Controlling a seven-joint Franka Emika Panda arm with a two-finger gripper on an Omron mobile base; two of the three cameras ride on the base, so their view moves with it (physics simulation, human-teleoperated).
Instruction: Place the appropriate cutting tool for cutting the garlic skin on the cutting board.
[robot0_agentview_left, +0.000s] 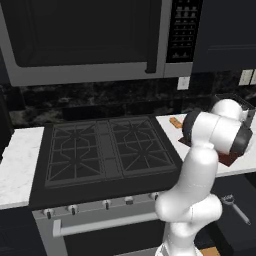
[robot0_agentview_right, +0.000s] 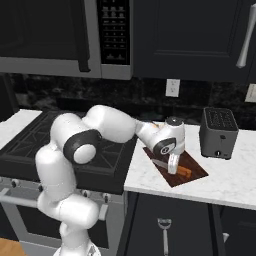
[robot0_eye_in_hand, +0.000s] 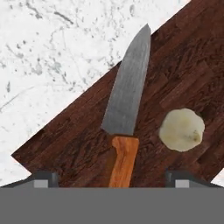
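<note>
Left base view: the arm hides most of the cutting board (robot0_agentview_left: 229, 159). Right base view: the gripper (robot0_agentview_right: 173, 170) points down at the board on the bench (robot0_agentview_right: 225, 175). Hand view: jaws spread wide, holding nothing; the knife (robot0_eye_in_hand: 127, 109) lies flat on the board beside the garlic (robot0_eye_in_hand: 181, 130) (ready for peeling, I judge).

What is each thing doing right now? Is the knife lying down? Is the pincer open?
Knife: lying flat on the board, blade tip reaching just past the board's edge.
Garlic: whole, resting on the board beside the knife, not touching it.
Cutting board: flat on the marble counter.
Pincer: open, fingertips either side of the orange handle.
Toaster: upright, slots empty.
Stove: no flames seen.
</note>
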